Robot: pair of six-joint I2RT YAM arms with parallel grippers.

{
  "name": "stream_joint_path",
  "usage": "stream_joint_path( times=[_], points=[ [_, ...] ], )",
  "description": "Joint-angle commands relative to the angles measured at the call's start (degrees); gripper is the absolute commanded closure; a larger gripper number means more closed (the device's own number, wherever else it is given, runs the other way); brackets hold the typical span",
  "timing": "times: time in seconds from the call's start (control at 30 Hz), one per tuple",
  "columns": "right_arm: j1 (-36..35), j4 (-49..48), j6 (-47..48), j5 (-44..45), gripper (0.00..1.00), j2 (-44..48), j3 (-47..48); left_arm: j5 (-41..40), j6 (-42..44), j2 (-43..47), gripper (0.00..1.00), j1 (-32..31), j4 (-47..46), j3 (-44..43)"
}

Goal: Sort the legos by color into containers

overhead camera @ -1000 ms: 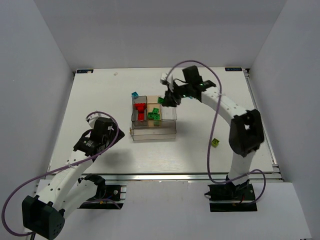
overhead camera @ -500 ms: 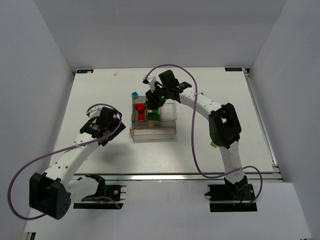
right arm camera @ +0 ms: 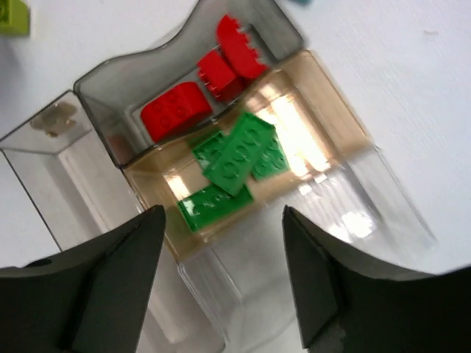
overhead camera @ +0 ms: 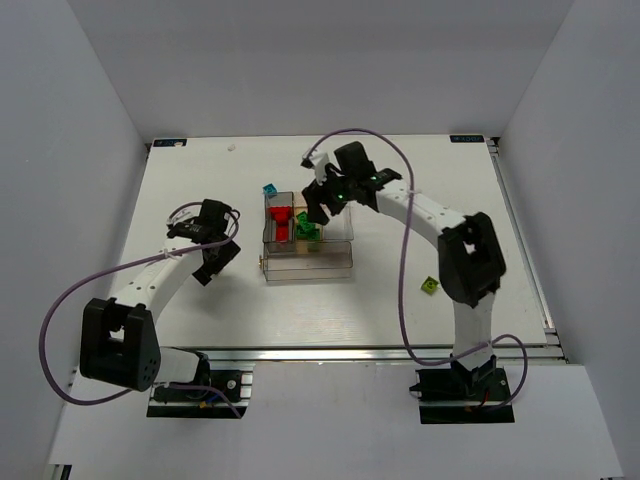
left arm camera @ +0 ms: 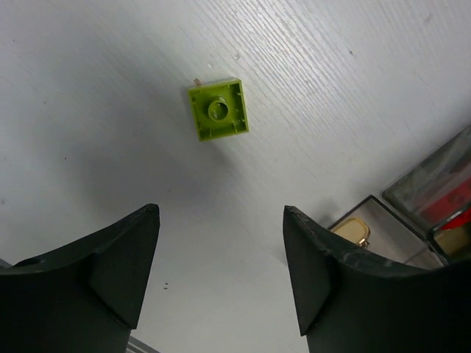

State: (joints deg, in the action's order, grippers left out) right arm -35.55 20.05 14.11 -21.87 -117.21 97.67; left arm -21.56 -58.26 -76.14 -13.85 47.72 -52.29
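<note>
Hidden: the lime brick [left arm camera: 217,110] ahead of the left gripper [left arm camera: 218,220] is covered by the arm in the top view. A lime piece [right arm camera: 11,16] is cut off at the corner of the right wrist view.
Lime brick: laid flat on the table [left arm camera: 331,88]; square, so no long axis; one round ring faces up, and its edges are slightly skewed to the fingers.
Container [right arm camera: 96,77]: red bricks [right arm camera: 199,95] are held in the smoky compartment, and green bricks [right arm camera: 235,165] are piled in the tan one beside it, long axes crossing.
Left gripper: spread, nothing pinched.
Right gripper [right arm camera: 221,243]: spread above the box, nothing pinched.
Loose: a cyan brick [overhead camera: 269,189] is seen just behind the box, and a second lime brick [overhead camera: 430,285] well apart to its right.
</note>
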Motion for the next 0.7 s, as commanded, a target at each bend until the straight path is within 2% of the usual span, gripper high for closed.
stream_joint_path(
  times=[0.0, 0.07, 0.1, 0.17, 0.2, 0.27, 0.3, 0.4, 0.43, 0.47, 0.53, 0.57, 0.6, 0.63, 0.67],
  points=[
    [2.94, -14.81, -3.01, 8.37, 0.32, 16.44, -12.35, 0.03, -0.63, -1.02, 0.23, 2.41, -0.61, -1.41],
    [5.74, -17.41, -6.02, 7.82, 0.55, 19.72, -16.70, 1.78, 0.25, -2.95, 0.27, 3.56, -2.45, -1.41],
    [6.63, -16.98, -6.81, 6.67, 0.79, 20.87, -17.76, 2.48, 0.69, -4.01, 0.28, 4.09, -2.81, -1.58],
    [10.48, -13.47, -7.86, 2.90, 0.86, 22.81, -19.70, 3.63, 2.27, -7.61, 0.28, 5.40, -3.86, -2.11],
    [12.85, -13.03, -8.04, 0.45, 0.85, 24.12, -21.01, 4.59, 2.62, -8.58, 0.28, 5.41, -4.30, -2.02],
    [15.32, -12.85, -7.17, -4.75, 0.75, 25.97, -25.32, 4.95, 3.85, -10.43, 0.24, 6.72, -5.80, -1.59],
    [16.64, -12.76, -6.38, -5.37, 0.60, 27.80, -26.64, 5.21, 4.03, -11.04, 0.23, 6.73, -6.24, -1.58],
    [19.10, -12.32, -4.80, -8.27, 0.32, 30.45, -30.51, 5.30, 5.87, -13.06, 0.20, 8.05, -8.34, -1.58],
    [19.64, -12.15, -4.62, -9.06, 0.30, 30.98, -31.39, 5.48, 6.22, -13.59, 0.20, 8.65, -8.70, -1.67],
    [20.34, -11.53, -4.27, -9.77, 0.29, 31.42, -32.53, 5.65, 6.58, -14.73, 0.20, 9.18, -9.66, -2.11],
    [21.22, -11.44, -3.74, -10.12, 0.32, 32.57, -34.03, 6.00, 7.11, -15.70, 0.26, 9.19, -10.37, -2.81],
    [21.57, -10.83, -3.39, -10.21, 0.40, 33.00, -34.90, 6.18, 7.28, -16.49, 0.30, 9.71, -10.55, -3.60],
    [22.10, -10.65, -3.12, -10.21, 0.46, 33.62, -35.26, 6.44, 7.81, -16.67, 0.40, 9.72, -10.72, -3.87],
    [22.71, -10.30, -2.77, -10.04, 0.53, 33.71, -35.53, 6.71, 7.81, -16.67, 0.46, 9.72, -11.24, -4.13],
    [22.98, -9.60, -2.68, -10.04, 0.63, 33.89, -35.88, 6.62, 7.81, -16.59, 0.50, 9.72, -11.42, -4.22]
  ],
)
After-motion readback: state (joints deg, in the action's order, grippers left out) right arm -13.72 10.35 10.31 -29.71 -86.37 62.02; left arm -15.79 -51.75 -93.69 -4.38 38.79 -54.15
